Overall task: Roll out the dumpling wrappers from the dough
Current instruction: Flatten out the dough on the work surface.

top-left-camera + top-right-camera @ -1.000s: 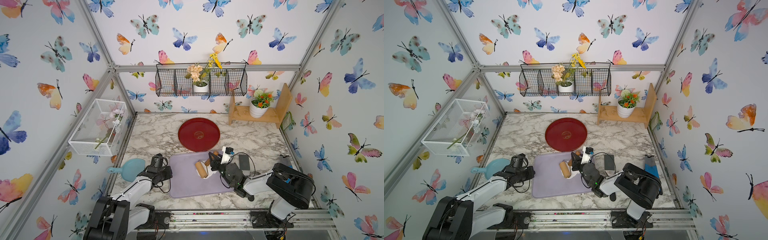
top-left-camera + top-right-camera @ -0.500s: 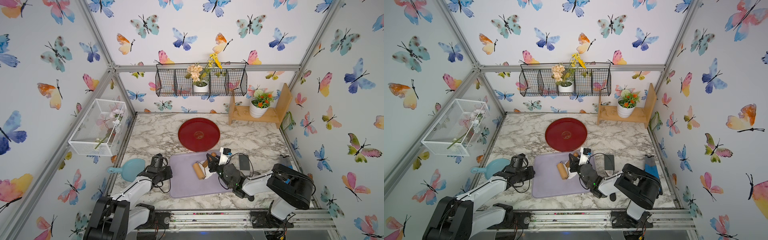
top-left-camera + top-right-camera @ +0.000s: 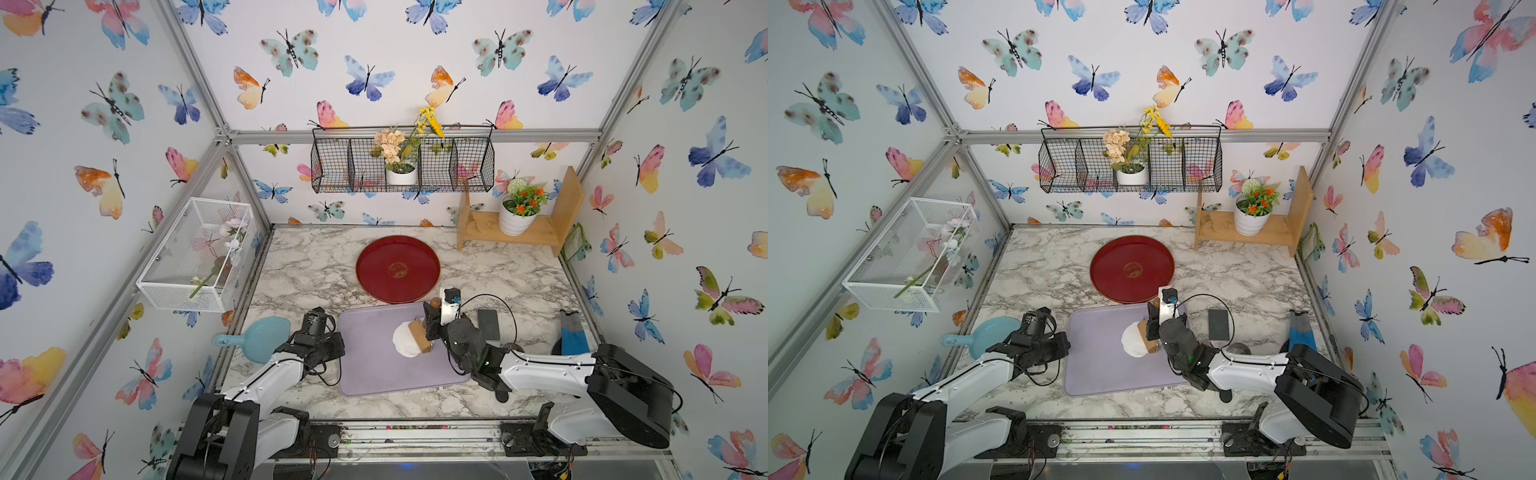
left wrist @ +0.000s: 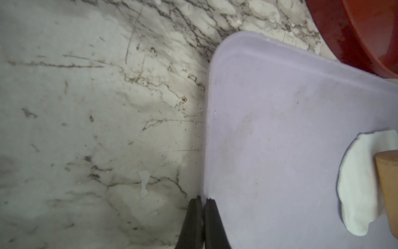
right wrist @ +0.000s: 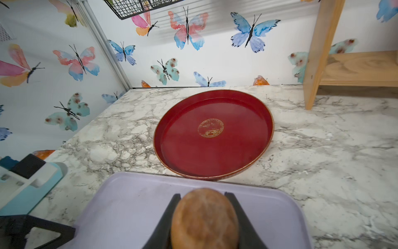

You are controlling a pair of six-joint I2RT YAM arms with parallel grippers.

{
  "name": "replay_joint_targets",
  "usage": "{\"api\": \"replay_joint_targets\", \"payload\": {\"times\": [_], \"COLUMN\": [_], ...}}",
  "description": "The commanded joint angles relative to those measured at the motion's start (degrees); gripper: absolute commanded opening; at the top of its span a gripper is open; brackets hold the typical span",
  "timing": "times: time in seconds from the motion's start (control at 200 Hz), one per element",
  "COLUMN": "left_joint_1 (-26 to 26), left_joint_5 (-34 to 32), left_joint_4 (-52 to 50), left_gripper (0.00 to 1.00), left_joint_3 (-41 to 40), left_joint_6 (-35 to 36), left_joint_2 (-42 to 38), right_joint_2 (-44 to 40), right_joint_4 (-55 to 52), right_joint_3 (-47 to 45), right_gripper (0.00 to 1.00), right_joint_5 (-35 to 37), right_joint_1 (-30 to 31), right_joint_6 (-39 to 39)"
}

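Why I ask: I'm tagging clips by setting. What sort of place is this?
Probably a staged robot test booth dressed as a kitchen counter, not a real home: butterfly wallpaper on panels in an aluminium frame, a marble-look tabletop, and two robot arms mounted on a rail.

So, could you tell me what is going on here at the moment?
The right gripper holds the wooden rolling pin by one handle, with its barrel lying across the dough on the purple mat. The left gripper is shut, its tips at the mat's edge. Nothing lies on the red tray beyond the mat yet.
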Motion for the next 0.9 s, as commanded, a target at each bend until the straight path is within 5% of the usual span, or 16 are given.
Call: {"api": "replay_joint_targets", "payload": {"times": [0.0, 0.055, 0.085, 0.145, 0.24, 0.641, 0.891], "left_joint_1": [0.2, 0.2, 0.1, 0.2, 0.2, -5.1, -6.2], "left_joint_5": [2.0, 2.5, 2.8, 3.4, 3.9, 0.5, 1.0], "left_joint_4": [0.4, 0.4, 0.4, 0.0, -1.0, -6.1, -5.4], "left_gripper": [0.0, 0.05, 0.13, 0.44, 0.63, 0.67, 0.64], "left_joint_3": [0.2, 0.3, 0.4, 0.7, 0.8, -4.0, -6.2], "left_joint_6": [-1.7, -1.7, -1.7, -2.0, -2.5, -10.1, -11.5], "left_joint_2": [-0.7, -0.6, -0.5, -0.5, -1.5, -10.2, -13.0], "right_joint_2": [-1.8, -2.0, -1.9, -1.4, -0.5, 2.2, 2.9], "right_joint_4": [1.8, 4.3, 5.8, 7.7, 7.2, 7.3, 7.5], "right_joint_3": [-2.6, -4.5, -5.3, -6.6, -6.8, -6.1, -8.4], "right_gripper": [0.02, 0.02, 0.02, 0.02, 0.02, 0.02, 0.02], "right_joint_5": [4.2, 4.0, 3.3, 1.9, 0.0, -2.9, -11.6], "right_joint_1": [-1.0, -1.4, -1.6, -1.9, -1.9, -1.9, -1.9], "right_joint_6": [-5.6, -6.3, -6.7, -7.1, -6.0, -5.0, -2.5]}}
